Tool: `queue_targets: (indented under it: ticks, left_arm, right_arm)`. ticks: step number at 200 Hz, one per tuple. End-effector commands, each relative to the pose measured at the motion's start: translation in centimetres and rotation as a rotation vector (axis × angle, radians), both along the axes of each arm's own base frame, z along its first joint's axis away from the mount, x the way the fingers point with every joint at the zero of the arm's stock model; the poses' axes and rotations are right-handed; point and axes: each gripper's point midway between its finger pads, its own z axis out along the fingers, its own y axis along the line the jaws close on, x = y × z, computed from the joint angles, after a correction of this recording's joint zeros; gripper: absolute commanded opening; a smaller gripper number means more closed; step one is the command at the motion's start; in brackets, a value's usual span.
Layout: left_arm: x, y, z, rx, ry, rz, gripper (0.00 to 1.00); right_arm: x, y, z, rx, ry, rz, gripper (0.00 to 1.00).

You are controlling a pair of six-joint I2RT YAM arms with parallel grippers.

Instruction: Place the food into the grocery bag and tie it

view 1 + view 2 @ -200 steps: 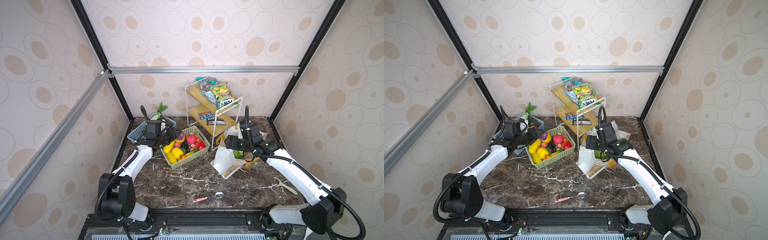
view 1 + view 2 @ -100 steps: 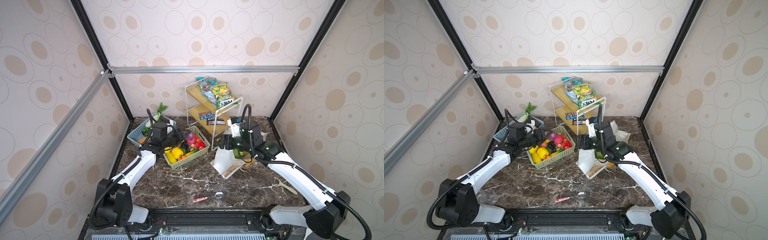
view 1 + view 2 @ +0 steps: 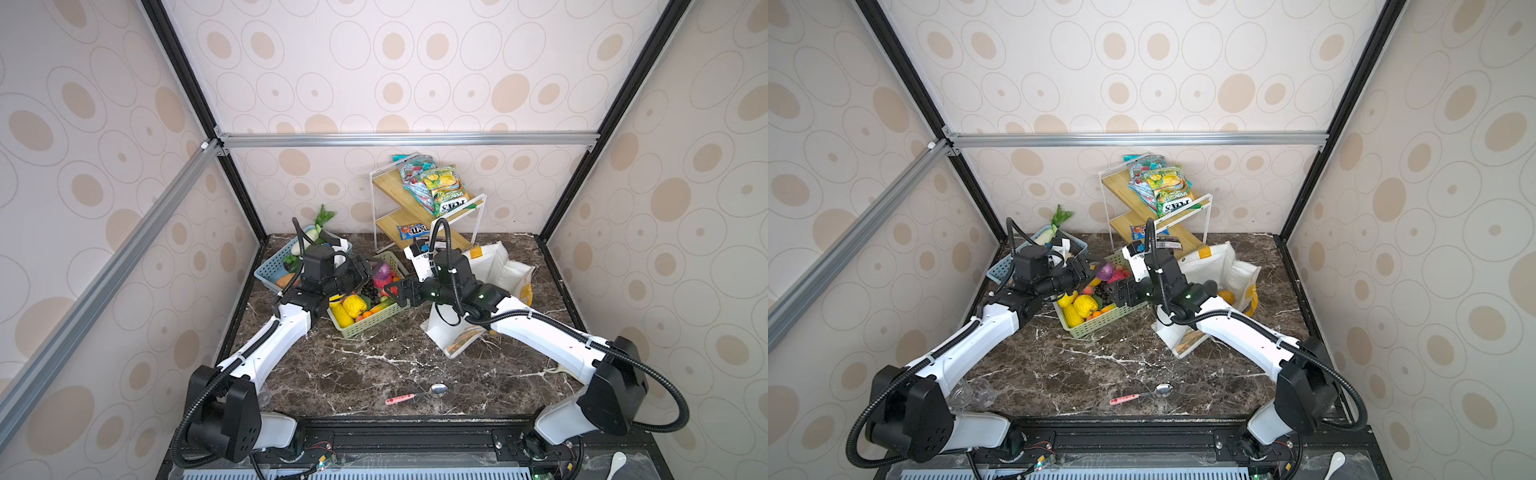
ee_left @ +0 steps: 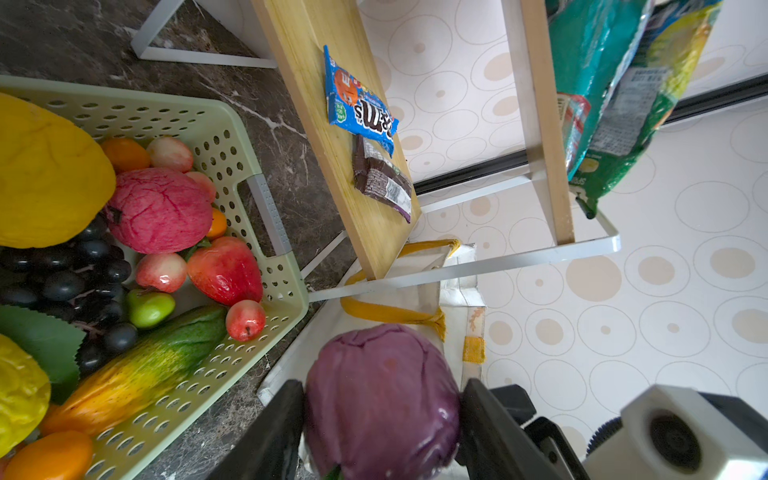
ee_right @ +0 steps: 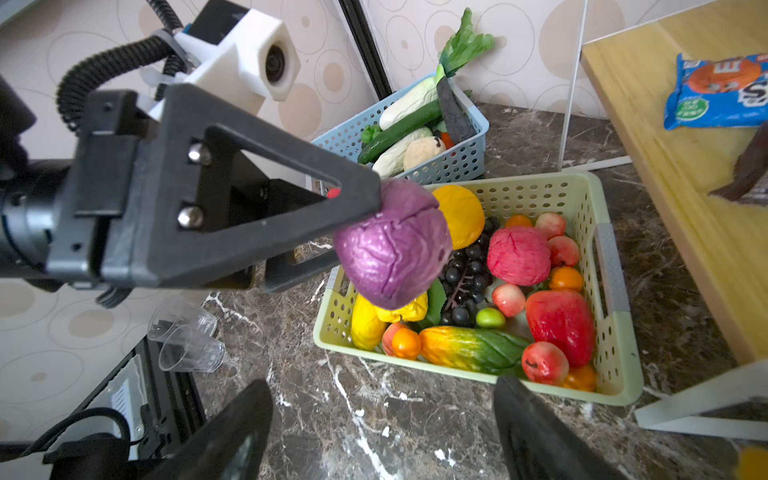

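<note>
Left wrist view — your left gripper (image 4: 380, 432) pinches the purple cabbage (image 4: 380, 386), just carried toward the grocery bag (image 3: 505, 270) — right gripper (image 5: 382, 432) spread.

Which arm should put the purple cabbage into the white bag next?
Probably right: the left gripper holds the purple cabbage and the right one is coming over to take it. The right gripper is open and empty.

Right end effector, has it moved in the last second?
Yes. The right end effector has swung left, away from the grocery bag and up to the right side of the green basket.
</note>
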Motion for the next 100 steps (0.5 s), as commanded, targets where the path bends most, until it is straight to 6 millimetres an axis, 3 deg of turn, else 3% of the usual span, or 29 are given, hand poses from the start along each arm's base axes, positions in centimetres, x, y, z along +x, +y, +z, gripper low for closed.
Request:
queue_targets:
  ticks: [1,100]
  left_arm:
    - [-0.5,-0.3,0.4,-0.004,-0.015,-0.017,0.6]
    - [-0.8,-0.8,0.2,-0.005,-0.012,-0.04,0.6]
  right_arm:
    - [1.5,0.8,1.5,0.02,-0.078,-0.012,0.87]
    - [3.8,2.7,0.6,0.041,-0.083,-0.025,0.81]
